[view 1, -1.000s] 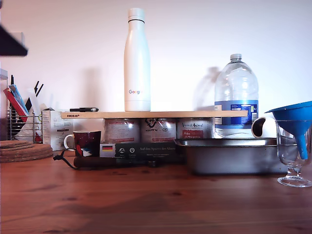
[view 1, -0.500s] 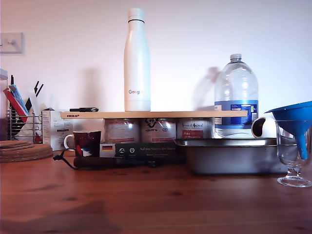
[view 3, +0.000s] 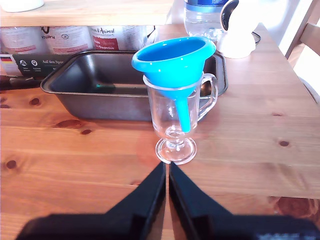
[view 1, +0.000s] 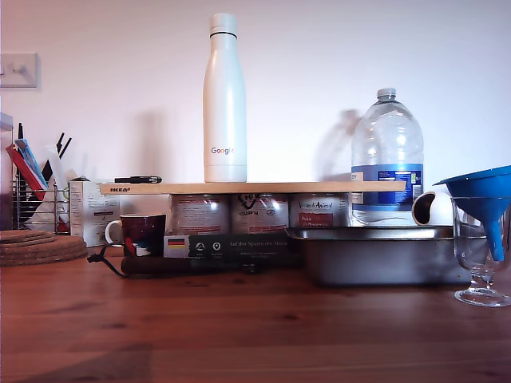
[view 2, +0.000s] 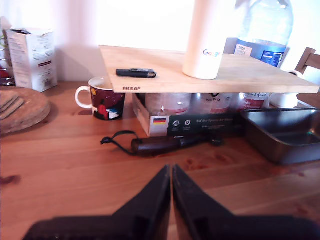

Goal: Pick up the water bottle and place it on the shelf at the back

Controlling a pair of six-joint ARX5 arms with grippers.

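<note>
Wooden tabletop [view 1: 255,335], white wall behind. No arm is seen in the exterior view.

My first gripper [view 2: 171,172] is seen with jaws pressed together, nothing held, low over bare wood. Ahead of its tips a dark handled tool with a cord loop [view 2: 165,144] lies on the table; beyond that, a carton of cans [view 2: 195,120] carries the shelf [view 2: 200,75]. The water bottle [view 2: 206,40] stands upright on the shelf, well apart from the jaws, up and ahead. A small black item [view 2: 136,73] lies on the shelf beside the bottle. A patterned mug [view 2: 105,100] sits on the table just beside the carton.

My second gripper [view 3: 167,170] is likewise closed and empty. Just ahead of its tips stands a stemmed glass [view 3: 177,122] with a blue funnel [view 3: 175,62] seated in it, tilted. The grey metal tray [view 3: 75,82] sits behind the glass; whether they touch cannot be told. A clear water jug [view 1: 387,155] stands further back, by the end of the shelf.
</note>
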